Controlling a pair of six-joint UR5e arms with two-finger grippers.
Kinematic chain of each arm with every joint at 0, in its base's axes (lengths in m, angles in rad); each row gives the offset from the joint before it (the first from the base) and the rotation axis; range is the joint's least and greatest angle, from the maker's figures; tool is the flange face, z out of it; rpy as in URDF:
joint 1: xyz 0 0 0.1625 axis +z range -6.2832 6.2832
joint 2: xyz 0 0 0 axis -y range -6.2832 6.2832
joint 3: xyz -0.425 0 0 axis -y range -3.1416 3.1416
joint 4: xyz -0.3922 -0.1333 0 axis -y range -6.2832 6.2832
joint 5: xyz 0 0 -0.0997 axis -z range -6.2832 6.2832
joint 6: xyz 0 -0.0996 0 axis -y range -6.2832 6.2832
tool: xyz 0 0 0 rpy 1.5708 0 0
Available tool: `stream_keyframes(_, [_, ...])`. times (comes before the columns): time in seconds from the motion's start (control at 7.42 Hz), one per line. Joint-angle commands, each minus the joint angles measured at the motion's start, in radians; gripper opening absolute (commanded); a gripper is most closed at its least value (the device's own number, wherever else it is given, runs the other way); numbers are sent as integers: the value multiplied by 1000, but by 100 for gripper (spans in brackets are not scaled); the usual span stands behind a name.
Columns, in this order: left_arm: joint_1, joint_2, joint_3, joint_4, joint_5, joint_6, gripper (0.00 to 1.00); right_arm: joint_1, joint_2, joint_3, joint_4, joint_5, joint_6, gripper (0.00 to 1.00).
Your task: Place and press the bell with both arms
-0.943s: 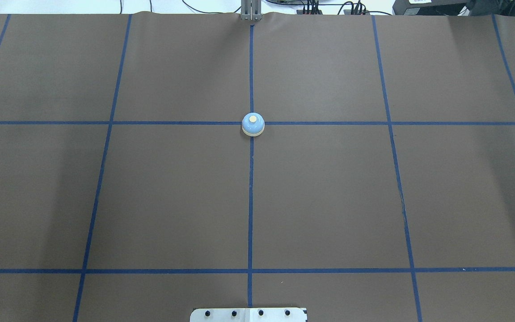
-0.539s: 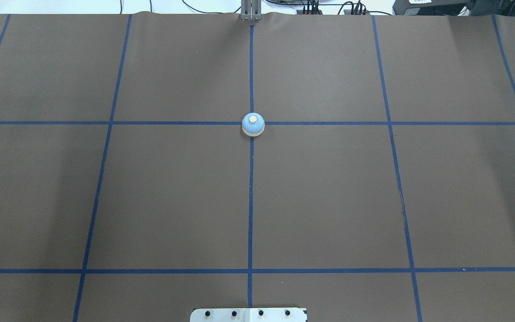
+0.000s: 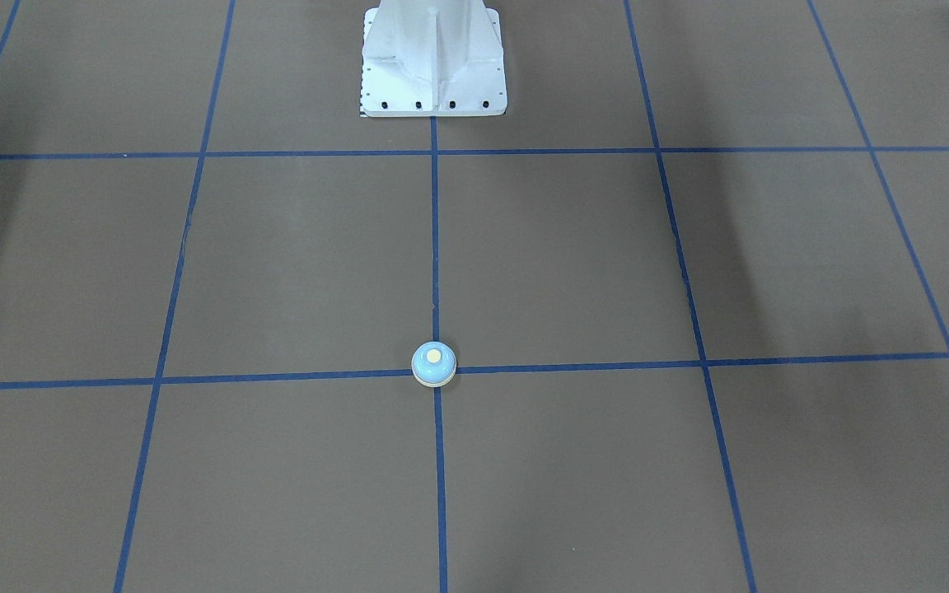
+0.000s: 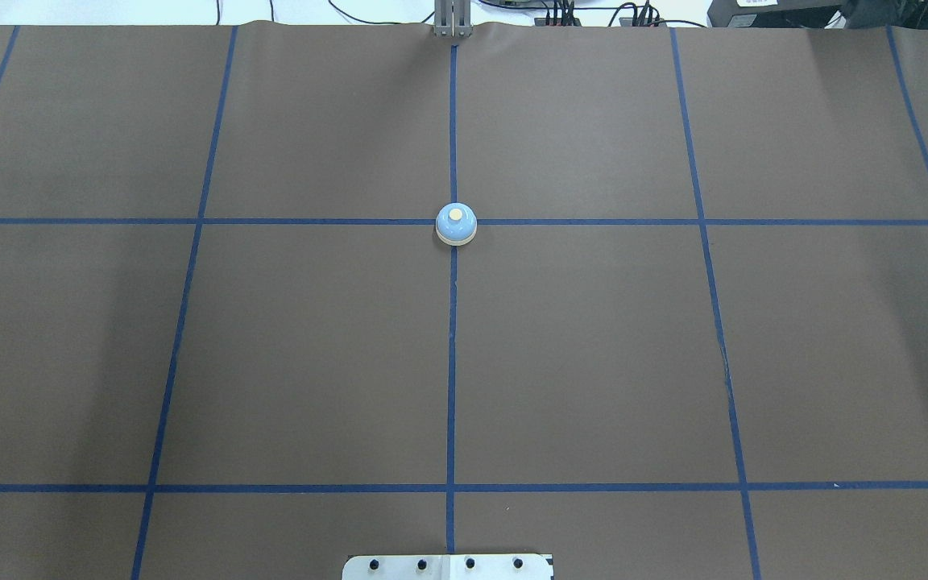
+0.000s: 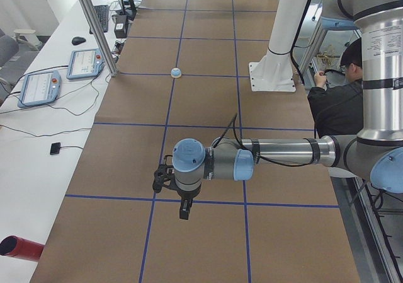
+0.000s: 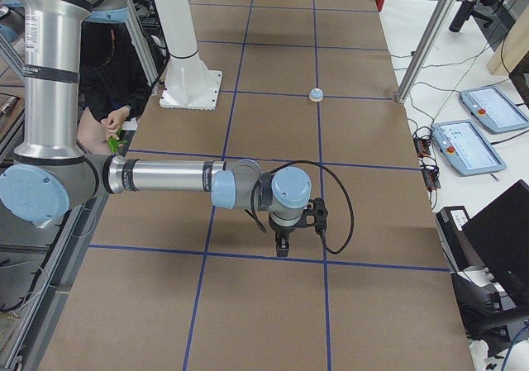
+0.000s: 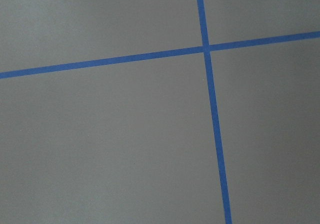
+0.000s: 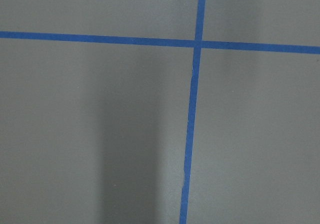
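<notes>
The light-blue bell [image 4: 456, 224] with its cream button stands upright on a crossing of blue grid lines at the table's middle; it also shows in the front view [image 3: 434, 364], the left side view [image 5: 176, 73] and the right side view [image 6: 316, 95]. Both arms are held out to the table's ends, far from the bell. My left gripper [image 5: 183, 212] shows only in the left side view and my right gripper [image 6: 282, 244] only in the right side view; I cannot tell whether either is open or shut. Both wrist views show only brown mat and blue tape.
The white pedestal base [image 3: 433, 58] stands at the robot's side of the brown mat [image 4: 593, 338]. A metal post [image 4: 453, 20] stands at the far edge. Pendants [image 5: 40, 87] and cables lie on the white side table. A person [image 5: 337, 97] sits behind the robot.
</notes>
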Motion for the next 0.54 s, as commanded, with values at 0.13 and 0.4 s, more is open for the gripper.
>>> stream_keyframes(0.13, [0,-1,3,-2,1,0,100,28,29,52,-161,-33,0,100])
stream_keyframes(0.4, [0,-1,3,-2,1,0,100,28,31,63,-158,-115,-2,100])
